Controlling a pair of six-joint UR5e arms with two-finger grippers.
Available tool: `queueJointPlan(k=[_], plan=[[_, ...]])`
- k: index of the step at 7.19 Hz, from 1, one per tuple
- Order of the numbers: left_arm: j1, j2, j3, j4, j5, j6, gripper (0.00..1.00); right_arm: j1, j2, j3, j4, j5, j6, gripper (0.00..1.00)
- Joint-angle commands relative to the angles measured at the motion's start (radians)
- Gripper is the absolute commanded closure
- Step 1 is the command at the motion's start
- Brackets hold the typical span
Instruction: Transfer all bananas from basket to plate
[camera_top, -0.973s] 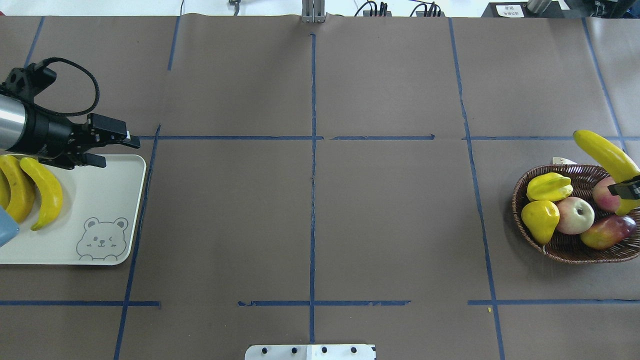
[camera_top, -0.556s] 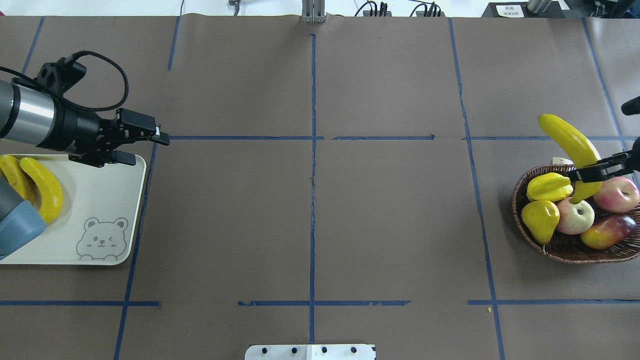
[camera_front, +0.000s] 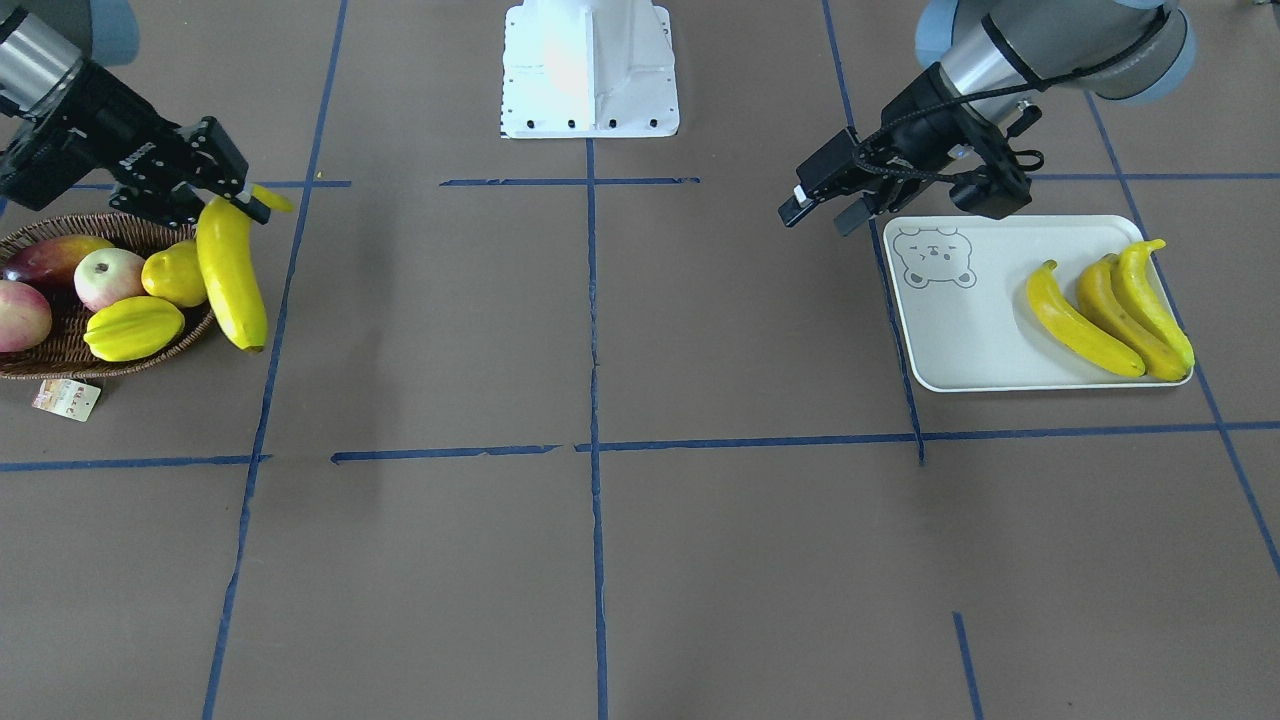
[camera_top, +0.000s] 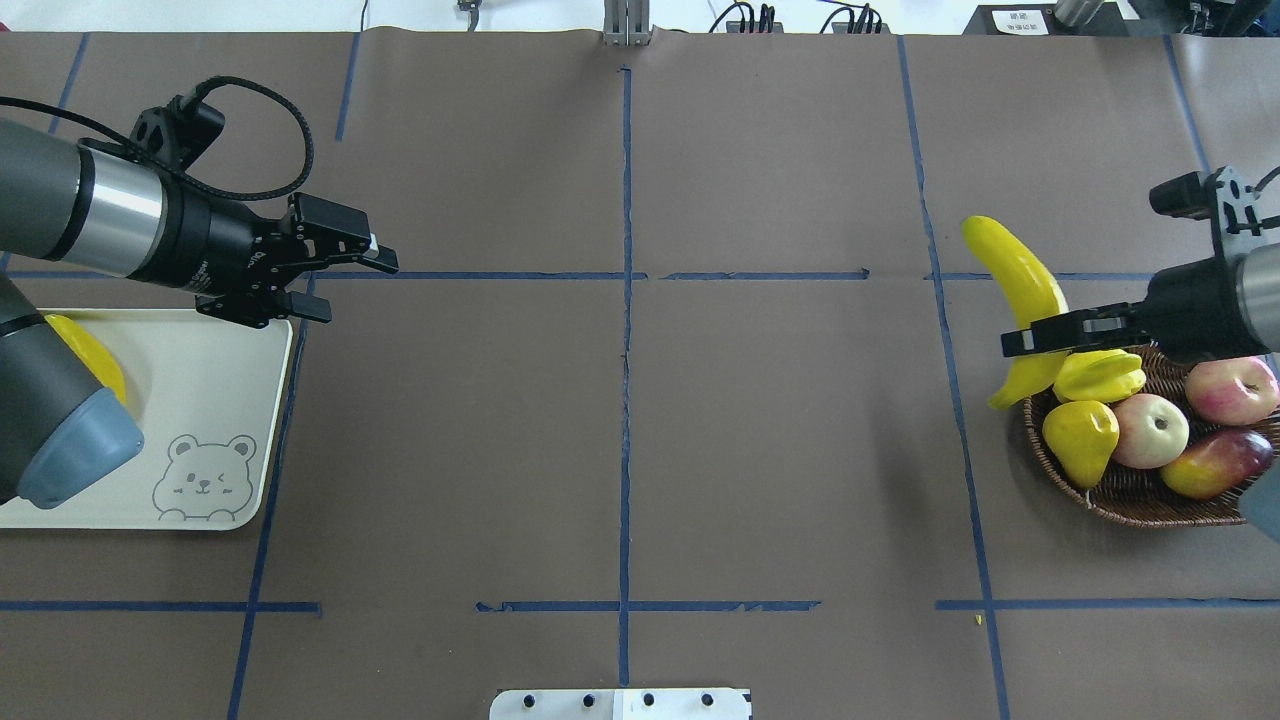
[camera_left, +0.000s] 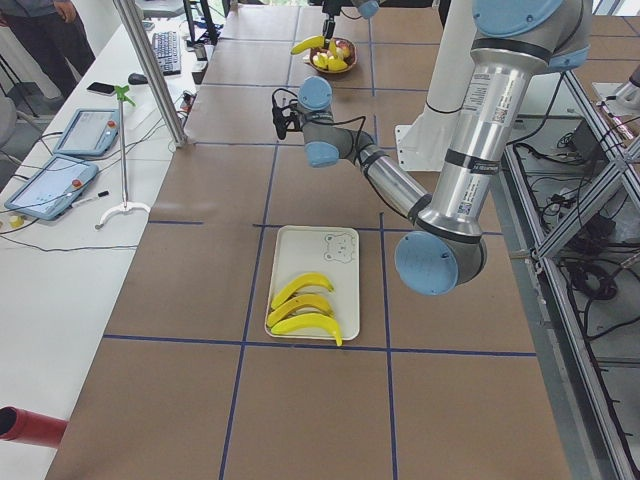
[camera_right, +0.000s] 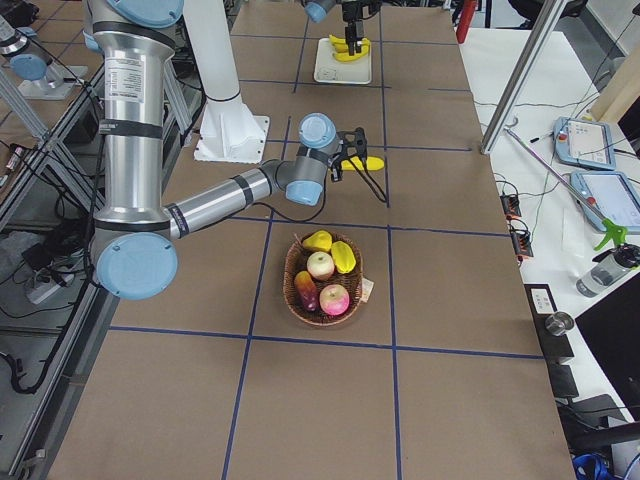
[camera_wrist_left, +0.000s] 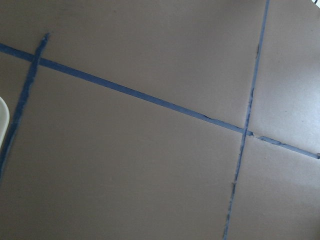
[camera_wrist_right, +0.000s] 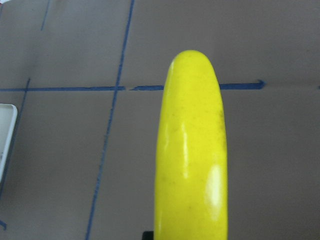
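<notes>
Seen from overhead, the right claw (camera_top: 1018, 345) was clamped across the lower part of one banana (camera_top: 1015, 265). It ran roughly from twelve to six o'clock at the ten o'clock edge of the basket (camera_top: 1130, 505), at the three o'clock end of the surface (camera_top: 620, 450). The left claw (camera_top: 358, 290) hung with its fingers apart and nothing between them, just off the one o'clock corner of the plate (camera_top: 200, 400) at the nine o'clock end, where three bananas (camera_front: 1120, 320) lay side by side.

Nothing is legible; the paper tag (camera_front: 66, 399) by the basket (camera_front: 70, 364) carries print too small to read.
</notes>
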Motion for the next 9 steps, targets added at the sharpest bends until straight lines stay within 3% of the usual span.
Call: queueJointPlan(k=[1,3,4,6,9], plan=[[0.043,-0.064,0.002,0.007,0.049,-0.071,0.00,-0.181,0.109,0.002,0.080,-0.204,0.194,0.90],[0.051,-0.108,0.010,0.008,0.049,-0.126,0.00,-0.392,0.216,-0.004,0.078,-0.478,0.223,0.91],[0.072,-0.133,0.021,0.013,0.050,-0.155,0.00,-0.456,0.270,-0.012,0.055,-0.546,0.223,0.92],[0.094,-0.196,0.019,0.129,0.050,-0.163,0.01,-0.490,0.414,-0.015,-0.157,-0.586,0.221,0.92],[0.172,-0.239,0.030,0.162,0.147,-0.164,0.01,-0.551,0.509,-0.064,-0.208,-0.670,0.223,0.92]])
